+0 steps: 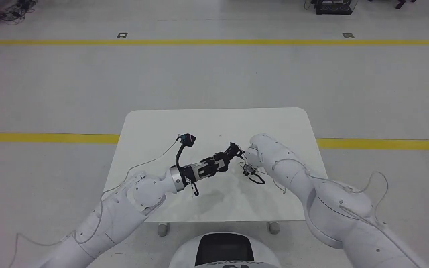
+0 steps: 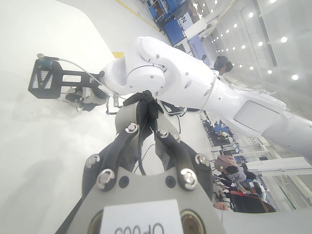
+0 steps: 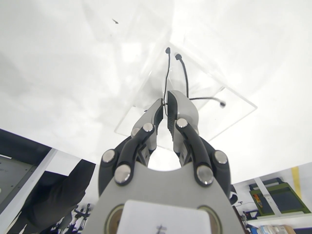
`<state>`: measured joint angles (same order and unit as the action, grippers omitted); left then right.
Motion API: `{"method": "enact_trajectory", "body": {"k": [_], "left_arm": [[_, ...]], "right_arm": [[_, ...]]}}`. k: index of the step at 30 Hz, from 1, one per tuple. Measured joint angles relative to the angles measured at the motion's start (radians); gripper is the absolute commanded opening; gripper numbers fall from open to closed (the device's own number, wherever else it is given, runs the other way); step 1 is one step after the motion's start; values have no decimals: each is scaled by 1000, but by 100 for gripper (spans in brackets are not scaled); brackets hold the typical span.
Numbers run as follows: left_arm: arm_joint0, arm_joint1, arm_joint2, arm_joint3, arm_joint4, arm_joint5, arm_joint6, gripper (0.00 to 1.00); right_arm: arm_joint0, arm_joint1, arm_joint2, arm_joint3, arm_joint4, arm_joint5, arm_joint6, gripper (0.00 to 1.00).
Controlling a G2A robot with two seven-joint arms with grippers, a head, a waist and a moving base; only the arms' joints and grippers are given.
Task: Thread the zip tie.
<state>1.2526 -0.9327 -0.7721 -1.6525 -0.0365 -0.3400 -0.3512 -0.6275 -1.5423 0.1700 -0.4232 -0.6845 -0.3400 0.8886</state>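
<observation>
R end effector point(image 3: 165, 103) clamped on zip tie point(image 3: 167, 73) over clear tray point(image 3: 234, 113); L end effector point(image 2: 145, 103) likewise.

The zip tie point(image 3: 166, 74), thin and black, is pinched low down between the right gripper's point(image 3: 165, 103) closed tips and reaches out over the clear plate point(image 3: 234, 120), its small head toward the plate's far corner. A second tie point(image 3: 185, 76) curves just beside it, head close to the first's, and a third tie point(image 3: 207, 98) bends off sideways over the plate's middle. Another black strip point(image 2: 141, 147) runs between the left gripper's point(image 2: 146, 103) closed fingers.
</observation>
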Motion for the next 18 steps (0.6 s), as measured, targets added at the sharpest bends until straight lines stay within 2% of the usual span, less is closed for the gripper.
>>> {"method": "enact_trajectory", "body": {"k": [2, 18], "left_arm": [[0, 0, 0, 0, 0, 0, 0, 0], [0, 0, 0, 0, 0, 0, 0, 0]], "right_arm": [[1, 0, 0, 0, -1, 0, -1, 0], [18, 5, 0, -28, -18, 0, 8, 0]]}}
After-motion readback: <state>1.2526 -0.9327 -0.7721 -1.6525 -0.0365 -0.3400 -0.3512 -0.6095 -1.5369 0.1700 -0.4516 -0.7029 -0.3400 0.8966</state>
